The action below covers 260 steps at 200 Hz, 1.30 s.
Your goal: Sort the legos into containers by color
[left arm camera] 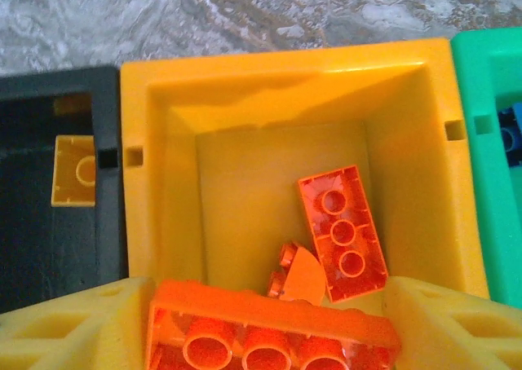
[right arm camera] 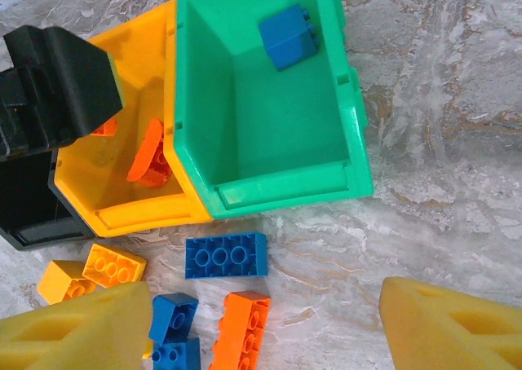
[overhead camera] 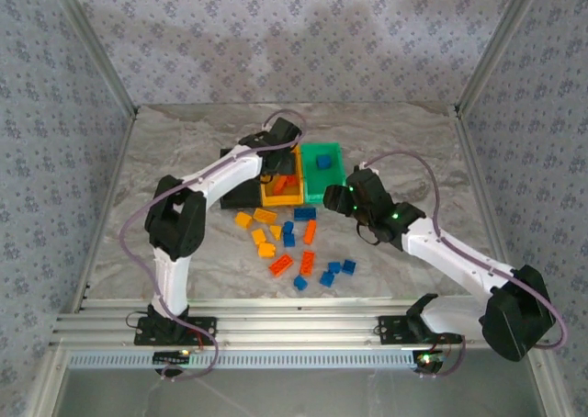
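Left gripper (left arm camera: 269, 341): two yellow fingers (left arm camera: 69, 329) poised over the yellow-orange rectangular plastic bin (left arm camera: 277, 85), which is the middle of three bins joined in a row. The jaws stand part-way apart.
Brick between the fingers: a long orange-red plastic toy brick (left arm camera: 261, 337) lies across the gap with its hollow underside showing, each end meeting a finger. Whether it is clamped or lying loose cannot be told.
Right gripper (right arm camera: 265, 337): jaws spread wide with nothing between them. It hovers over the grey marbled table (right arm camera: 457, 142), just in front of the green rectangular plastic bin (right arm camera: 277, 117).
Below the right gripper: a blue eight-stud brick (right arm camera: 226, 256), a second orange-red brick (right arm camera: 241, 329), a small blue brick (right arm camera: 173, 317) and two yellow-orange bricks (right arm camera: 114, 264), all on the table just outside the bins.
Yellow-orange bin contents: a flat orange-red brick with three round holes (left arm camera: 342, 231), and a small orange-red curved piece (left arm camera: 295, 276) touching it.
Black rectangular plastic bin (left arm camera: 49, 248): sits left of the yellow-orange one, with one yellow-orange square brick (left arm camera: 73, 170) on its floor.
Green bin contents: one blue cube-like brick (right arm camera: 287, 36) at the far end.
Loose bricks (overhead camera: 294, 247): seen from overhead, blue, orange-red and yellow-orange pieces are scattered on the table in front of the bins, between the two arms.
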Available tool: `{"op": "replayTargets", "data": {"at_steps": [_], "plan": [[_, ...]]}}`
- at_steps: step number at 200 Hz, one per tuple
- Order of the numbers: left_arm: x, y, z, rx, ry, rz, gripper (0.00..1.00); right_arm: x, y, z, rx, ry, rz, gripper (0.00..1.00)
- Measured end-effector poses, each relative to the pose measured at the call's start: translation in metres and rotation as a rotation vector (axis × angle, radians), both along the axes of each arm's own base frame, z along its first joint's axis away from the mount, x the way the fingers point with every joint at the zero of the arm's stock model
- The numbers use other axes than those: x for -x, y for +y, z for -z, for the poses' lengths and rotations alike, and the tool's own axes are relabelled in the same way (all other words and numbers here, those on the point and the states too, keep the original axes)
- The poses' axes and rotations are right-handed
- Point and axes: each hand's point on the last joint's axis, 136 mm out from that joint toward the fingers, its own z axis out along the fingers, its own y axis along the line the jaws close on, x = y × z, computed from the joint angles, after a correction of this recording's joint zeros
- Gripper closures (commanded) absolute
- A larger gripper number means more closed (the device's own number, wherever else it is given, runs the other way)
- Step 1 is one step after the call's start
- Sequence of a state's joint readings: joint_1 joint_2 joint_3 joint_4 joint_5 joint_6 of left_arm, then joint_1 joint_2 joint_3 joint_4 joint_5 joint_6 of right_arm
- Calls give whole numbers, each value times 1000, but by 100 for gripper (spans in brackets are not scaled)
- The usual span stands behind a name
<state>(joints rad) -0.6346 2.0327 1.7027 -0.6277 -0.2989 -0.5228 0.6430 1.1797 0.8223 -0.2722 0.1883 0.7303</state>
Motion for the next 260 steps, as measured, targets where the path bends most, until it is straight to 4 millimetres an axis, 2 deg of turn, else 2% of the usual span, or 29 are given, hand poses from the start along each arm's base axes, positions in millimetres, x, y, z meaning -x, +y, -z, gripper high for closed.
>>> {"op": "replayTargets", "data": {"at_steps": [30, 53, 79, 111, 128, 137, 165, 183, 202, 224, 260], "plan": [[-2, -5, -8, 25, -10, 6, 16, 1, -4, -2, -6, 1, 12, 22], [8, -3, -11, 49, -1, 19, 15, 1, -5, -2, -8, 2, 17, 22], [47, 9, -19, 89, 12, 40, 15, 2, -7, 0, -7, 5, 23, 22], [117, 18, -27, 158, 25, 107, 14, 5, -12, 9, 4, 20, 28, 22], [151, 23, -14, 175, 62, 138, 14, 7, -14, 15, 10, 30, 32, 22], [167, 27, -1, 181, 94, 144, 14, 7, -15, 18, 13, 35, 34, 22], [203, 38, 45, 157, 196, 147, 14, 8, -17, 22, 16, 45, 38, 22], [221, 34, 61, 152, 235, 173, 14, 8, -19, 22, 15, 46, 42, 22], [228, 26, 68, 161, 241, 191, 14, 7, -20, 22, 15, 46, 47, 22], [225, 23, 74, 163, 236, 182, 17, 7, -22, 24, 17, 49, 52, 22], [222, 25, 90, 123, 247, 166, 31, 6, -25, 18, 6, 34, 60, 22]]}}
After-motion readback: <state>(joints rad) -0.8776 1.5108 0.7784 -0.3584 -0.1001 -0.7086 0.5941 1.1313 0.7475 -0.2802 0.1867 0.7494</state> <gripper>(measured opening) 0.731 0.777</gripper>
